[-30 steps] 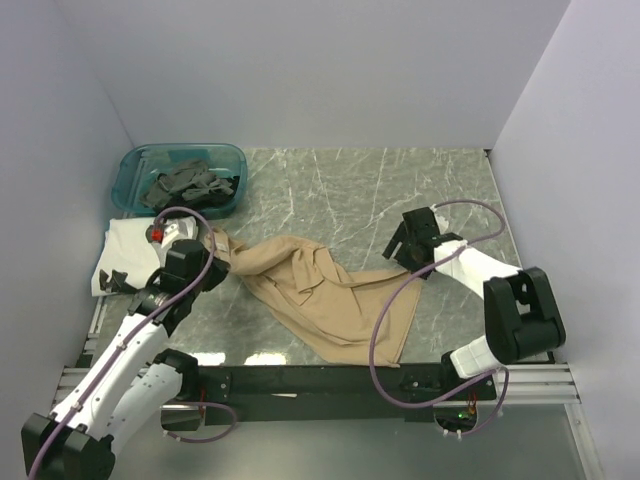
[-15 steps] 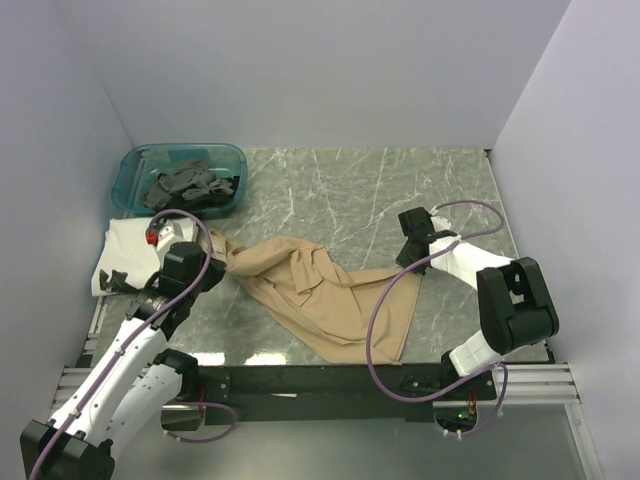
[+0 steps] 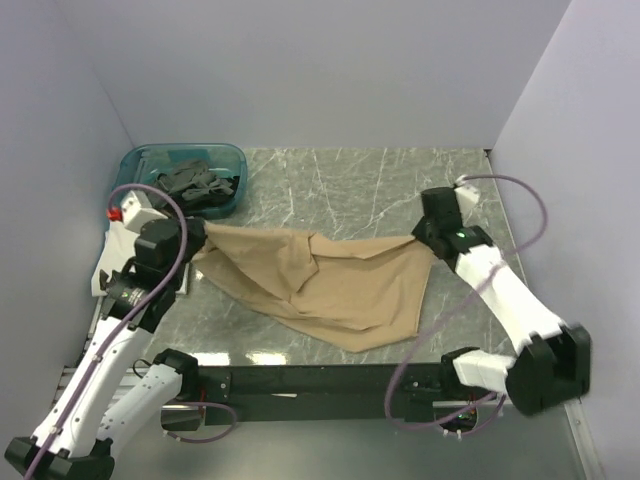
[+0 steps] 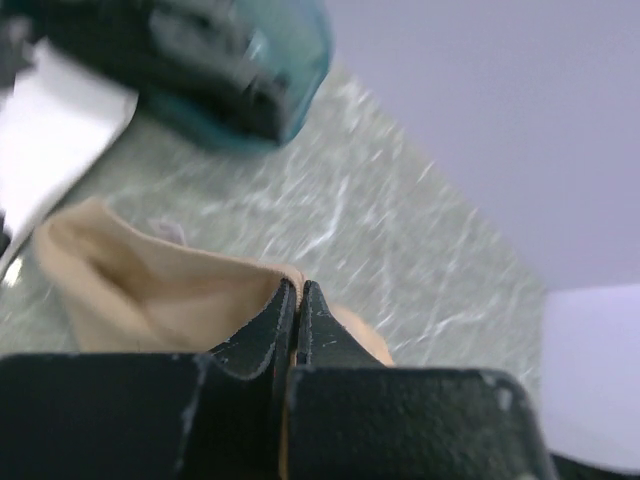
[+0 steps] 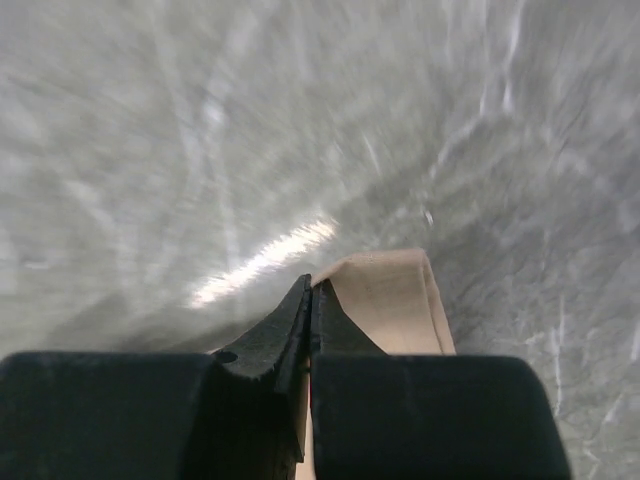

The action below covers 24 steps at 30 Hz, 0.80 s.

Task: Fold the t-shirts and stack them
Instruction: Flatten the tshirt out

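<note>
A tan t-shirt [image 3: 330, 285] hangs stretched between my two grippers, its lower part draped on the marble table [image 3: 350, 190]. My left gripper [image 3: 193, 238] is shut on its left end; the left wrist view shows the fingertips [image 4: 298, 287] pinched on tan fabric [image 4: 150, 300]. My right gripper [image 3: 428, 243] is shut on the right end, with tan cloth [image 5: 395, 300] caught between the shut jaws. A white t-shirt [image 4: 50, 150] lies at the far left, mostly hidden under my left arm. Dark t-shirts [image 3: 195, 180] lie crumpled in the tub.
A teal see-through tub [image 3: 135, 160] stands at the back left corner. Walls close in the table on the left, back and right. A black rail [image 3: 320, 380] runs along the near edge between the arm bases.
My right gripper shut on the tan shirt's right end and rose toward the back right. The left gripper pulled left. The crumpled shirt is now spread wide between them.
</note>
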Each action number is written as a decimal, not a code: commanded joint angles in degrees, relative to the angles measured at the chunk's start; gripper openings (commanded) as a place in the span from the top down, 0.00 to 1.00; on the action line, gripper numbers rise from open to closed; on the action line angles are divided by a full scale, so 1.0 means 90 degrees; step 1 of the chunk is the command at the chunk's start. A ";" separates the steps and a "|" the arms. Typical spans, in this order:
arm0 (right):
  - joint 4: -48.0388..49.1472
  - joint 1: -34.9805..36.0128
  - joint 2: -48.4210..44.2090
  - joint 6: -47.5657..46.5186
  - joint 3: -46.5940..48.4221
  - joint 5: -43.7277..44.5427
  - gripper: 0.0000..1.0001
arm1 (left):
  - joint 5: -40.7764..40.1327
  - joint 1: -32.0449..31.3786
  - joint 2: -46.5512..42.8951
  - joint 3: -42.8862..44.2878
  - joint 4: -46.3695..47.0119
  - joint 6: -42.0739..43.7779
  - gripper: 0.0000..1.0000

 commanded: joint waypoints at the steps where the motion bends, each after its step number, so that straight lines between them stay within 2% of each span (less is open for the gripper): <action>1: -0.0332 -0.0043 -0.1265 -0.0255 0.0574 0.0741 1.00 | -0.0621 -0.0010 -0.0148 0.0953 0.0445 0.0325 0.99; 5: -0.0576 -0.0053 -0.2252 -0.0587 0.1187 0.0839 1.00 | -0.0436 -0.0010 -0.0265 0.1551 0.0748 0.0648 0.99; 13: -0.1338 -0.0053 -0.3649 -0.0959 0.2273 0.1346 1.00 | -0.0563 -0.0010 -0.0664 0.2830 0.0631 0.1028 0.99; 19: -0.1621 -0.0053 -0.4508 -0.1251 0.2937 0.1113 1.00 | 0.0013 -0.0010 -0.1240 0.3036 0.0631 0.1000 0.99; 24: -0.1991 -0.0043 -0.4714 -0.1506 0.3669 0.0819 1.00 | 0.0404 -0.0010 -0.1612 0.3231 0.0524 0.0902 0.99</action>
